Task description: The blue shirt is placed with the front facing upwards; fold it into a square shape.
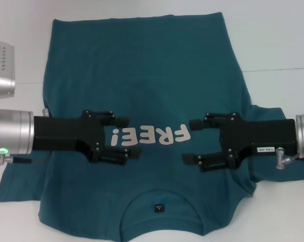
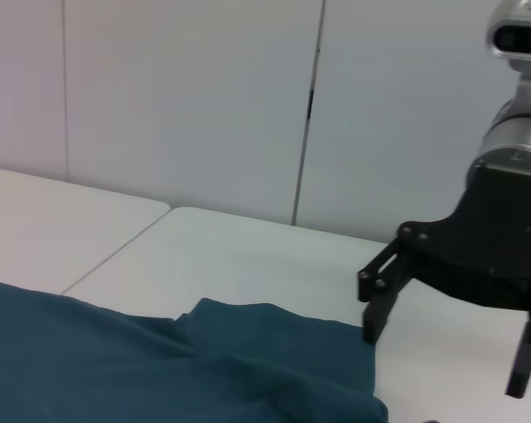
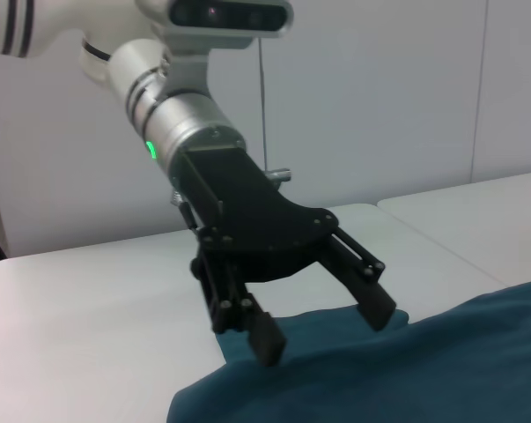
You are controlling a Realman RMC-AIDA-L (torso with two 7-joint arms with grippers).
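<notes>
Nearest us is the collar with its small dark neck label, the blue shirt spread flat, front up, on the white table. Above the chest lettering, the left gripper and right gripper hover facing each other, both with jaws spread wide, holding nothing.

I see the shirt spread flat and face up on the white table, dark teal-blue, collar nearest me and hem at the far edge. White "FREE!" lettering crosses the chest, upside down from my head view. A small dark label sits inside the neck. Both short sleeves lie out to the sides, the cloth slightly rumpled around them.
</notes>
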